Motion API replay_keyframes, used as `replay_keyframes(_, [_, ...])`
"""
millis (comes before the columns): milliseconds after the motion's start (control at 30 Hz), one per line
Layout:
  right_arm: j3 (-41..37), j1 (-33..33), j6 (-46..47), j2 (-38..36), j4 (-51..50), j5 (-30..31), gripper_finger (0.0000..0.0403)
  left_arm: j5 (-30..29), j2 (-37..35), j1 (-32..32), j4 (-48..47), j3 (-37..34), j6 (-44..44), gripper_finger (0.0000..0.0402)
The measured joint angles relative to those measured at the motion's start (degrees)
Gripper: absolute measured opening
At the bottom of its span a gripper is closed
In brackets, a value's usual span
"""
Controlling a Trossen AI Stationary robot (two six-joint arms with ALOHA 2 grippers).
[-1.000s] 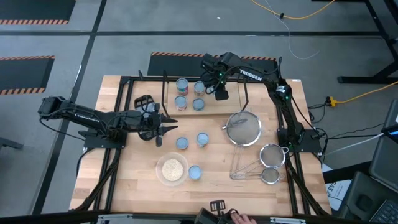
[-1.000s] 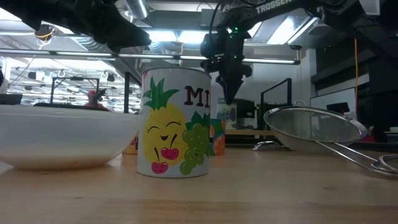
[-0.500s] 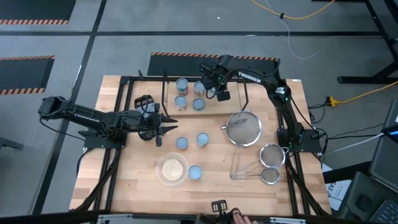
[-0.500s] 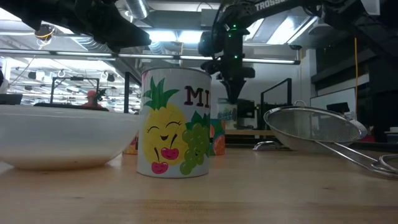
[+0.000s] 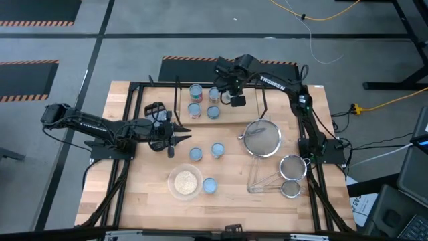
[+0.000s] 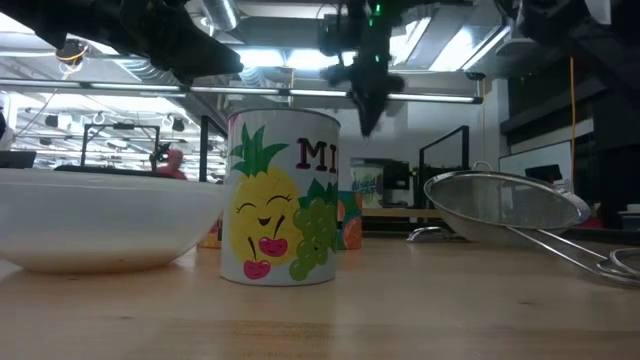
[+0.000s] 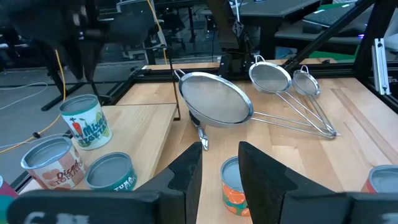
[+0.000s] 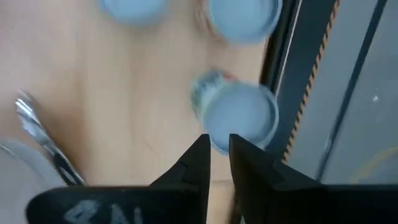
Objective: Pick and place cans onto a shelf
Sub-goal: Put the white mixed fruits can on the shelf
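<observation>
The nearest can (image 6: pixel 283 197) was white with a yellow pineapple, green grapes and red letters; the table (image 5: pixel 267 201) was pale wood.

In the low view, the nearest can (image 6: pixel 283 197) carries the large red letters "MI" beside a drawn pineapple; the rest of the word turns out of sight. In the high view, the right arm (image 5: pixel 271 82) shows small white lettering, reading "TROSSEN". Labels on the cans in the left wrist view cannot be read with certainty.

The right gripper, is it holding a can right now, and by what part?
Nothing is held. The right gripper hangs empty above the cans on the shelf, its jaws only slightly parted. The left gripper is also empty.
</observation>
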Motion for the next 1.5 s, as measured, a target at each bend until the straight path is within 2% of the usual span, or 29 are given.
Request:
replay_keyframes(100, [3.96, 1.97, 4.16, -0.02, -1.07, -3.82, 0.0065, 0.0, 0.0, -0.02, 0.0, 0.0, 0.0, 0.0098])
replay_keyframes(433, [3.46, 12.69, 20.3, -1.82, -0.81, -21.53, 0.0065, -0.01, -0.02, 0.01, -0.01, 0.0, 0.0, 0.0098])
replay_keyframes(533, [3.46, 17.01, 22.54, -1.81, -0.63, -24.13, 0.0065, 0.01, -0.01, 0.01, -0.03, 0.0, 0.0, 0.0098])
replay_keyframes(967, [2.78, 35.42, 33.17, -1.49, 9.75, -24.32, 0.0065, 0.01, 0.0, -0.02, -0.36, 0.0, 0.0, 0.0098])
replay_keyframes(1067, [2.72, 39.36, 35.09, -1.27, 10.35, -21.48, 0.0065, 0.01, -0.02, -0.01, -1.0, 0.0, 0.0, 0.0098])
replay_keyframes(1233, [2.72, 44.79, 38.77, -1.27, 12.33, -12.95, 0.0065, 0.01, -0.02, 0.0, -1.88, 0.0, -0.09, 0.0098])
replay_keyframes(1500, [-1.76, 49.08, 40.19, -1.3, 16.74, -12.32, 0.0065, 0.01, -0.02, 0.0, -2.58, 0.0, -0.19, 0.0098])
